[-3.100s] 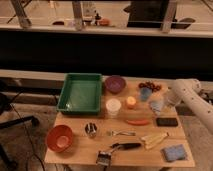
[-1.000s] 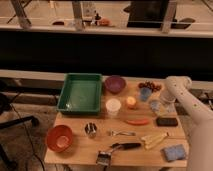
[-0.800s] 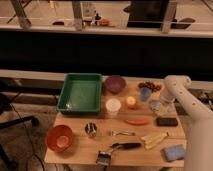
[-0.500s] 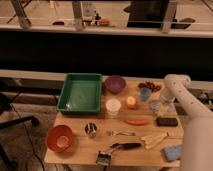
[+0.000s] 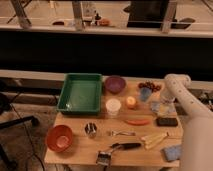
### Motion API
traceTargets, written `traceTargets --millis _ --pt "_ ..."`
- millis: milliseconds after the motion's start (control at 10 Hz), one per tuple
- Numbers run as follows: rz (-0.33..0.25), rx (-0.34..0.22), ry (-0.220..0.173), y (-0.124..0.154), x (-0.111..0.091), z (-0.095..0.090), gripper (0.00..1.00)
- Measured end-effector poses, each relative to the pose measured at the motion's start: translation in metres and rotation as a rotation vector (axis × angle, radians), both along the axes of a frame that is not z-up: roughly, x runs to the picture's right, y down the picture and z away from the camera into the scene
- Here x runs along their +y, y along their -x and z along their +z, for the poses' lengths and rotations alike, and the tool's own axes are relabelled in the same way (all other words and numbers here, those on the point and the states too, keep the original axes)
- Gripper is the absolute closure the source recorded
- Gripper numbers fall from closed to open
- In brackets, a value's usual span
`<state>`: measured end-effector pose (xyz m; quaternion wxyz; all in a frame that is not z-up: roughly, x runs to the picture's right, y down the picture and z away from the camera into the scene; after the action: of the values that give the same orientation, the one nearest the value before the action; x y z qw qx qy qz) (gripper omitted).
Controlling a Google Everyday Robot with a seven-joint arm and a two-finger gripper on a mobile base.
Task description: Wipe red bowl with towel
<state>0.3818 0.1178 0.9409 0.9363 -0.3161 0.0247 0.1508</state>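
Observation:
The red bowl [image 5: 59,137] stands upright at the front left corner of the wooden table [image 5: 80,150]. The towel [image 5: 171,152], a blue-grey cloth, lies at the front right corner, partly hidden by my arm. My white arm rises along the table's right edge, bends at the elbow [image 5: 175,82] and points down. My gripper [image 5: 160,105] hangs at the right side of the table, next to a blue cup [image 5: 145,94] and far from both the bowl and the towel.
On the table are a green tray [image 5: 80,92], a purple bowl [image 5: 115,84], a white cup [image 5: 113,106], an orange object [image 5: 131,102], a black phone [image 5: 166,121], a metal cup [image 5: 91,130], a fork [image 5: 120,133] and a black-handled brush [image 5: 117,149]. A dark counter runs behind.
My arm has swung in over the table's right edge and now covers more of the towel's corner. The elbow moved slightly left. The objects have not moved.

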Motion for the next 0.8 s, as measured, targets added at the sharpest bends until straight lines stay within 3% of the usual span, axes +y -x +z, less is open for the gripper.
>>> traceTargets --millis 300,400,800 --pt "0.002 0.001 0.004 -0.0026 -0.0015 -0.0064 0.94" --pt "-0.003 0.007 -0.008 -0.0046 -0.0048 -0.0056 0.99" --pt "0.017 -0.019 0.024 -0.0031 0.0006 -0.0024 1.0"
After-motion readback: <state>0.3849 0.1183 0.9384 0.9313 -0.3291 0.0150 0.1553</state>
